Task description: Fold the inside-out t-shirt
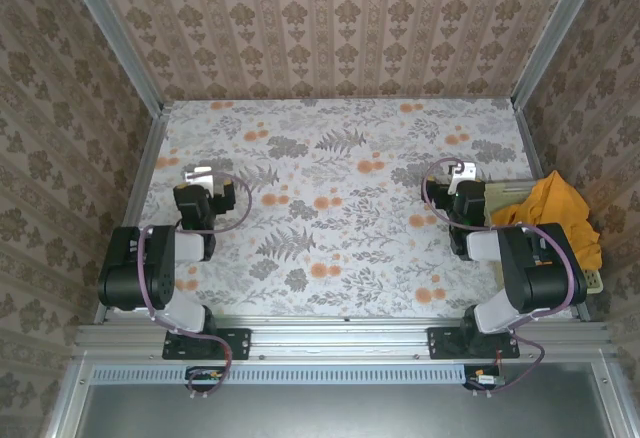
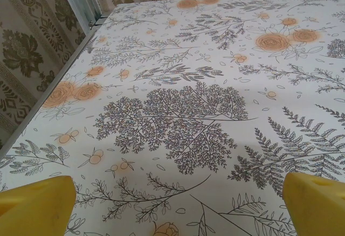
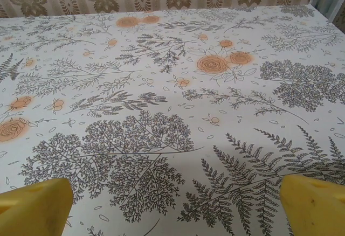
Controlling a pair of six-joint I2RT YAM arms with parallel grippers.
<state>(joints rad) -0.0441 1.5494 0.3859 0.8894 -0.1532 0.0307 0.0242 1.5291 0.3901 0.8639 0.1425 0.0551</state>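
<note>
Top external: floral-print table between wallpapered walls, t-shirt at its right edge.

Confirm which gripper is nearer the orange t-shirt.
The right gripper: the t-shirt is heaped just beside its arm at the table's right edge, while the left gripper sits across the table.

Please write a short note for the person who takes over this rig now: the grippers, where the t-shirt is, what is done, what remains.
Left gripper: open, empty, above the left part of the table.
Right gripper: open, empty, above the right part.
T-shirt: crumpled in the basket at the table's right edge, beside the right arm.
Done: nothing; the shirt is not yet on the table.
Left: take it out, spread it flat, fold it.
</note>
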